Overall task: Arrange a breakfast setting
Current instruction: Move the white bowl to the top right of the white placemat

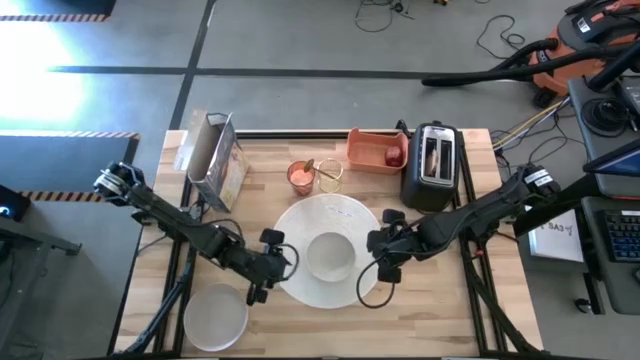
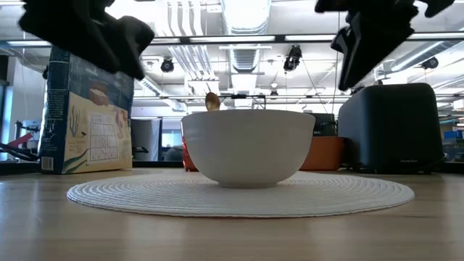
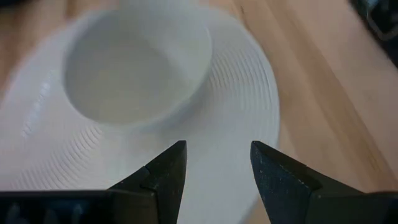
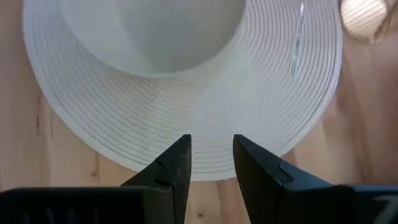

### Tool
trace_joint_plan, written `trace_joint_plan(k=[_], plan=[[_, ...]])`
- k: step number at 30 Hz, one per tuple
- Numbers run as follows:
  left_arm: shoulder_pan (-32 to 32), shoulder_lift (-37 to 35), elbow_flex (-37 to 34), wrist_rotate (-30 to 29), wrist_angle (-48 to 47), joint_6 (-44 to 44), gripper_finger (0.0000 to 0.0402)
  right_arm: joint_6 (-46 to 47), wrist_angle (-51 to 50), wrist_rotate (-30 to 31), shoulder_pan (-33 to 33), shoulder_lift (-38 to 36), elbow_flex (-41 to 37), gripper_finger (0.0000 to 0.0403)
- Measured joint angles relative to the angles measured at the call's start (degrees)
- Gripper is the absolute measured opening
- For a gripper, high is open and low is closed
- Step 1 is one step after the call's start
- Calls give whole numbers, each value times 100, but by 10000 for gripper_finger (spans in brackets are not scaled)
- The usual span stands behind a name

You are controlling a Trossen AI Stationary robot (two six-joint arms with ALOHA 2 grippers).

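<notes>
A white bowl (image 1: 330, 255) stands upright on the large round white plate (image 1: 300, 215), which is ribbed, at the table's middle. The smaller white plate (image 1: 215, 318) lies at the near left. The clear glass beside the pink-red cup (image 1: 300, 178) holds the gold spoon (image 1: 309, 167) at the far middle. The toast (image 1: 432, 155) sits in the black toaster's slot. The dark-red fruit (image 1: 393, 156) lies in an orange tray. My left gripper (image 3: 217, 168) hovers open over the large plate's left edge. My right gripper (image 4: 211, 158) hovers open over its right edge. Both are empty.
A cereal box (image 1: 215, 160) stands at the far left. The black toaster (image 1: 432, 165) is at the far right, with the orange tray (image 1: 370, 148) next to it. A clear glass (image 1: 330, 176) stands beside the cup. Bare wood lies near the front edge.
</notes>
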Motion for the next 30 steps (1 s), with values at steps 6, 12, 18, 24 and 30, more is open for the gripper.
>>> trace_joint_plan(k=[6, 12, 18, 24, 30], plan=[[11, -170, -416, -296, 900, 360, 164, -1081, 249, 65, -11, -9, 244, 109], [28, -173, -518, -1411, 910, 317, 164, -1118, 430, 44, -13, -9, 353, 109], [31, -186, -524, -2271, 1104, 120, 164, -1067, 546, 75, -97, -9, 379, 109], [33, -149, -311, -2259, 1250, -587, 164, -721, 707, -344, -225, -9, 379, 109], [24, -16, 2, -1784, 1214, -634, 164, -951, 880, -880, -236, -9, 352, 128]])
